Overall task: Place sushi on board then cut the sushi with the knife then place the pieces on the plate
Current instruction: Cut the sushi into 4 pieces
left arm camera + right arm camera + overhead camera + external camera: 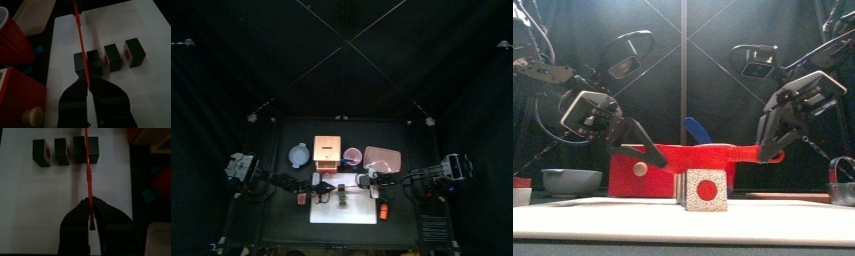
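White cutting board (130, 27) below: left gripper (89, 89) and right gripper (91, 214) clamp 1 thin red toy knife (80, 40) across the largest dark green sushi block (95, 65), mid-frame.

From the front, the sushi pieces (704, 190) line up one behind another, and the nearest hides the rest. From above they are too small for me to count. In the right wrist view the knife (88, 178) runs off the picture's edge, its near end buried between the jaws. The left wrist view crops the red cup (9, 35).
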You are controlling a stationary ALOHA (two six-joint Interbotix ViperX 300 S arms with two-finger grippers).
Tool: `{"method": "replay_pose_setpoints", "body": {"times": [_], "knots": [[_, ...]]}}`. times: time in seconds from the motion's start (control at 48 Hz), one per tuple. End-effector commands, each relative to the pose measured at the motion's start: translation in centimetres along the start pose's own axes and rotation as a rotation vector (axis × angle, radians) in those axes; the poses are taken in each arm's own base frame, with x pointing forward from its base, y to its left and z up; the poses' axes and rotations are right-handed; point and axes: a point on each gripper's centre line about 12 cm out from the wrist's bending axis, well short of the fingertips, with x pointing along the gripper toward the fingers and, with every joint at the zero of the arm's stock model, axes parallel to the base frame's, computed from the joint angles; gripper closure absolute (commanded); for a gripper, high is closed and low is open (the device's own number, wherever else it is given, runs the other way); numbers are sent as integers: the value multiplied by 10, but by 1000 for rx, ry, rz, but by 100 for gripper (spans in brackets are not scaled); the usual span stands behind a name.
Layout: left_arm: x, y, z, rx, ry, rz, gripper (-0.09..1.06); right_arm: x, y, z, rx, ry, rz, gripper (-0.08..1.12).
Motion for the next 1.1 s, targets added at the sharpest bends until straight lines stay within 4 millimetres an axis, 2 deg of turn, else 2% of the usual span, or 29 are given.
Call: {"method": "replay_pose_setpoints", "body": {"times": [0.021,0.5,0.896,1.104], "knots": [[4,0,2,-1,1,1,58,-1,0,6,5,-20,-1,69],[-1,2,11,-2,-28,4,58,-16,2,25,-3,-83,4,69],[0,2,6,-3,-9,2,59,-10,3,19,-2,-56,7,69],[5,-1,-7,0,48,-12,59,0,3,11,-3,-19,8,69]]}}
